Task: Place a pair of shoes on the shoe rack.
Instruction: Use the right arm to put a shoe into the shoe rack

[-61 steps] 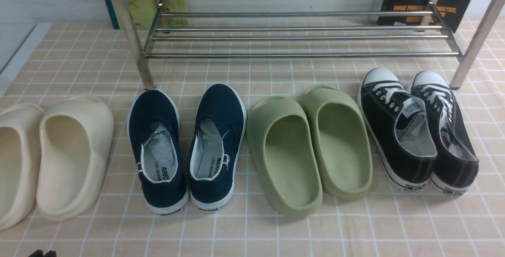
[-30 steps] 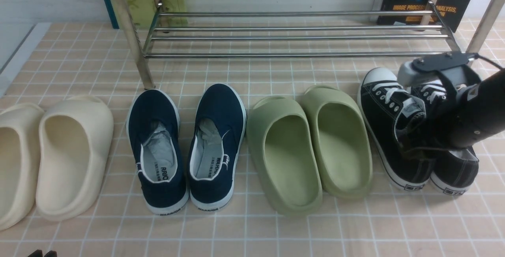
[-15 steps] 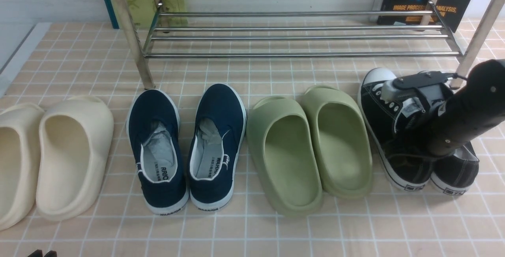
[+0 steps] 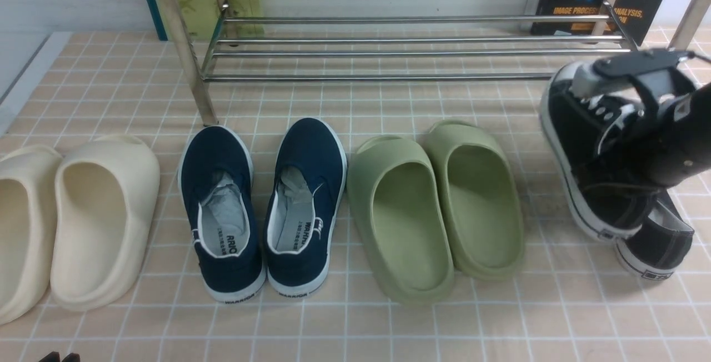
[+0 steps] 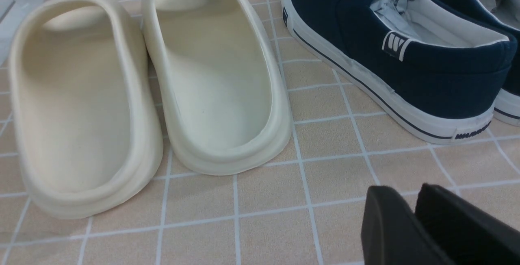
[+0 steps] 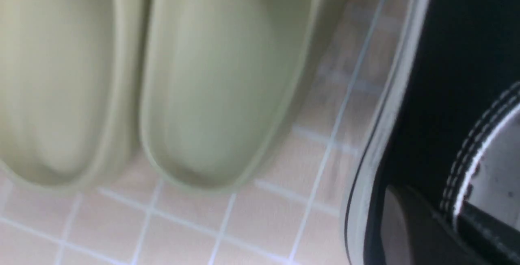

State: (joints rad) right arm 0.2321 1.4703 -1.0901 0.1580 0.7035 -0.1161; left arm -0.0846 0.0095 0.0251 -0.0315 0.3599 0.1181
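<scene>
Now right claw grips one shoe of pair, tilted, before shoe rack; left claw partly open.

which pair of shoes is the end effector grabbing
The black lace-up sneakers, far right: the right end effector grips one of them, tilted up. The cream slippers, navy slip-ons and green slippers lie flat, untouched.

a row of footwear lines the surface in front of the shoe rack: from left, a pair of slippers, slip-on shoes and a second slipper pair. far right, a laced sneaker, in the right tool, tilts off the surface, toe toward the rack's right end; the other sneaker lies partly beneath it. a book stands behind the rack.
</scene>
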